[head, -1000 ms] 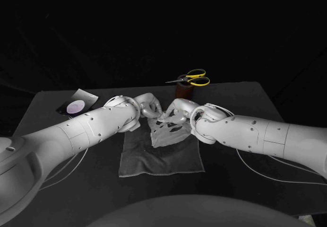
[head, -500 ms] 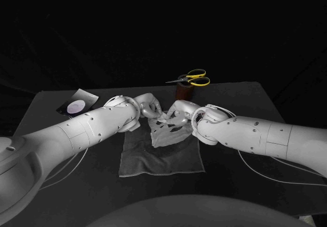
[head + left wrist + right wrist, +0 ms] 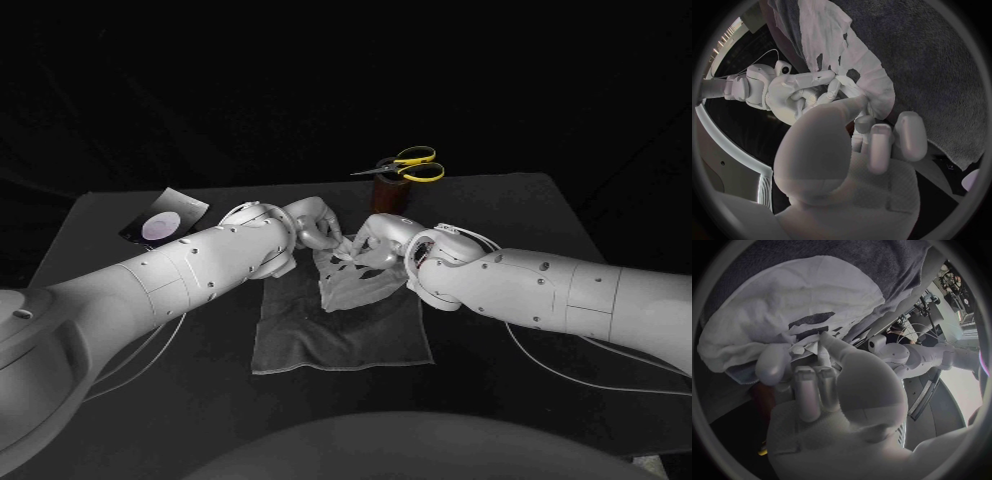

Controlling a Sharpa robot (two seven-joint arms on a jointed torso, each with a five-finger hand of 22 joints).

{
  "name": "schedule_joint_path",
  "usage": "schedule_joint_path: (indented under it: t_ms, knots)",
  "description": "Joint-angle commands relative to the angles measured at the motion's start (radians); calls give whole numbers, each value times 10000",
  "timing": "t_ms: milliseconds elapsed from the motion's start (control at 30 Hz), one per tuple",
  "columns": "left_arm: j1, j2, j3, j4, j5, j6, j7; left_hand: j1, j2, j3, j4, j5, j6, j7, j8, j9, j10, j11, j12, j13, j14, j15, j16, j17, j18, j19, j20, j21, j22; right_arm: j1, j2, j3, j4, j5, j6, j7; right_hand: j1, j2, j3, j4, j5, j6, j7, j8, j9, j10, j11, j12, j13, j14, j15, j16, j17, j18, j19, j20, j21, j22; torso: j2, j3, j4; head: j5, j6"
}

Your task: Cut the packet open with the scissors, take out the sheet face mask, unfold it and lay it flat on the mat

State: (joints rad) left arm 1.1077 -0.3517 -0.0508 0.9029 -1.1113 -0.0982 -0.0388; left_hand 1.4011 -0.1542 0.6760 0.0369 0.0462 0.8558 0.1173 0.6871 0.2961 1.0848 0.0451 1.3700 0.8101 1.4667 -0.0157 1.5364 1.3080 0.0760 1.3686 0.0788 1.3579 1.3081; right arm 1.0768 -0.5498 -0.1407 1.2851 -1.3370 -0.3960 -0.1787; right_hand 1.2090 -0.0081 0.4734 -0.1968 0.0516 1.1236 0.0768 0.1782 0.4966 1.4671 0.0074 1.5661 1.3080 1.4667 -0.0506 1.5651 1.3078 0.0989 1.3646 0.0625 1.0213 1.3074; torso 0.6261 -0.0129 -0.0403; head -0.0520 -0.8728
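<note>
The sheet face mask (image 3: 355, 283) lies partly unfolded on the far end of the grey mat (image 3: 340, 340). Its top edge is lifted, pinched in the fingers of the left hand (image 3: 309, 226) and the right hand (image 3: 378, 240), which are close together. The packet (image 3: 162, 224) lies at the table's (image 3: 505, 210) left. Yellow-handled scissors (image 3: 410, 166) rest on a brown holder (image 3: 387, 190) behind the hands.
</note>
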Motion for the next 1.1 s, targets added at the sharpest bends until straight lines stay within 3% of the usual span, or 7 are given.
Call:
schedule_joint_path:
  t_ms: [33,233,600,767,900,967,1100]
  knots:
    - [8,28,0,-13,-46,169,-53,-106,20,16,-70,23,-16,48,-18,9,-65,7,28,7,428,-3,46,1200,10,17,6,27,11,-10,-24,-2,20,-449,-279,157,149,61,47,-120,-32,129,-14,122,101,1037,-86,47,2628,1041,-74,57,2630,59,-6,-99,87,1223,2,-7,2,-5,2]
    - [8,33,0,-38,-45,204,-81,-106,20,16,-70,23,-16,48,-18,9,-65,7,28,7,428,-3,46,1200,10,17,6,27,11,-17,-130,-2,173,-516,-284,235,151,67,79,-161,-32,153,-19,169,141,1037,-93,47,2628,1041,-81,57,2630,54,6,-116,110,1230,4,-9,6,12,2]
    - [9,30,0,-111,-45,208,-105,-106,20,16,-70,23,-16,48,-18,9,-65,7,28,7,428,-3,46,1200,10,17,6,27,11,-83,-544,-12,701,-608,670,205,114,113,159,-196,-32,199,-37,255,210,1037,-106,47,2628,1041,-87,57,2630,63,-16,-142,53,1217,-1,-7,-11,43,2]
    - [10,8,0,-103,-45,212,-108,-121,35,12,-89,23,-3,55,-23,3,-58,14,35,34,426,4,45,1196,6,27,12,39,26,-113,-759,-15,902,-250,-753,646,-74,-16,65,-194,-35,-51,-15,173,216,1037,-97,47,2628,1041,-106,57,2630,35,29,-149,161,1247,-5,-4,-13,60,2]
    - [10,7,0,-93,-42,217,-106,-121,35,12,-89,23,-3,55,-23,3,-58,14,35,34,426,4,45,1196,6,27,12,39,26,-118,-848,-10,985,150,-1982,1140,-308,-92,-80,-133,-34,-589,205,-178,75,1037,77,47,2628,1041,4,57,2630,6,74,-95,233,1267,-4,3,13,50,2]
    - [10,6,0,-77,-39,219,-103,-121,35,12,-89,23,-3,55,-23,3,-58,14,35,34,426,4,45,1196,6,27,12,39,26,-112,-861,-6,1016,301,-2353,1315,-428,-148,-160,-89,-32,-711,274,-278,26,1037,138,47,2628,1041,56,57,2630,0,77,-56,233,1267,-5,3,12,44,2]
    - [10,9,0,-36,-29,218,-94,-121,35,12,-89,23,-3,55,-23,3,-58,14,35,34,426,4,45,1196,6,27,12,39,26,-105,-822,-1,1028,450,-2584,1441,-521,-173,-225,-43,-31,-807,330,-372,-24,1037,191,47,2628,1041,104,57,2630,-4,85,-12,250,1270,7,-12,-1,60,2]
